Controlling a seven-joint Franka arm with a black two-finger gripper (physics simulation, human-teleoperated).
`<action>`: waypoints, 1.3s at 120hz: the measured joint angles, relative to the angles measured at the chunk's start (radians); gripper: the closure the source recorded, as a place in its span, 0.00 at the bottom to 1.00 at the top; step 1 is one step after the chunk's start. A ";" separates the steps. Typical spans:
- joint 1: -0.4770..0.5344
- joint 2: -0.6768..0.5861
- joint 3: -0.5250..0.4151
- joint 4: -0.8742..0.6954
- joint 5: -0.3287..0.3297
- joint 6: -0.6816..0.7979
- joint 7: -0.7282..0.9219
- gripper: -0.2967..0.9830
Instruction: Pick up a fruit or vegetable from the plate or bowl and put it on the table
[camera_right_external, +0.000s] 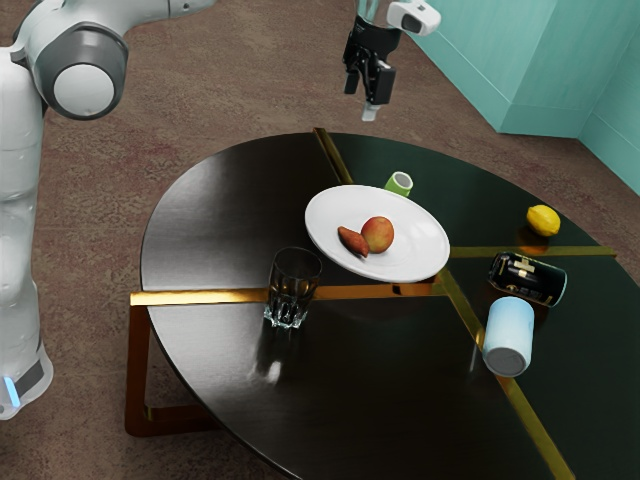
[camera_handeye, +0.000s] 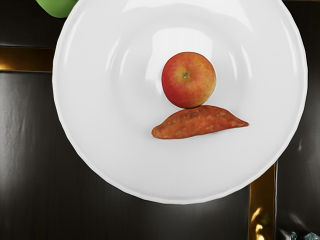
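1. Step in hand (judged): approach, pre-grasp. The gripper hangs above the table, w/ its fingers spread & nothing pinched betw. them.
2. Task items: apple & sweet potato, both on the white plate, side by side & touching; either would satisfy the task.
3. Surroundings (ext. view): drinking glass upright, near the plate; green cup just beside the rim; lemon & black can on the table, apart from the plate.
4. Next move (judged): centre over one item, descend w/ fingers apart, then close. For the sweet potato, fingers should straddle its narrow width; contact w/ the apple leaves little room on that side, & the apple may roll.
5. Thereafter: lift past the rim, set down on the tabletop, e.g. toward the ext. view's left, away from the glass.
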 joint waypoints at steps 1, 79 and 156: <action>0.000 0.000 0.000 0.000 0.000 0.000 0.000 0.23; 0.010 0.177 0.008 0.142 0.074 0.090 0.019 0.23; -0.044 0.262 -0.003 -0.147 0.020 0.349 -0.003 0.23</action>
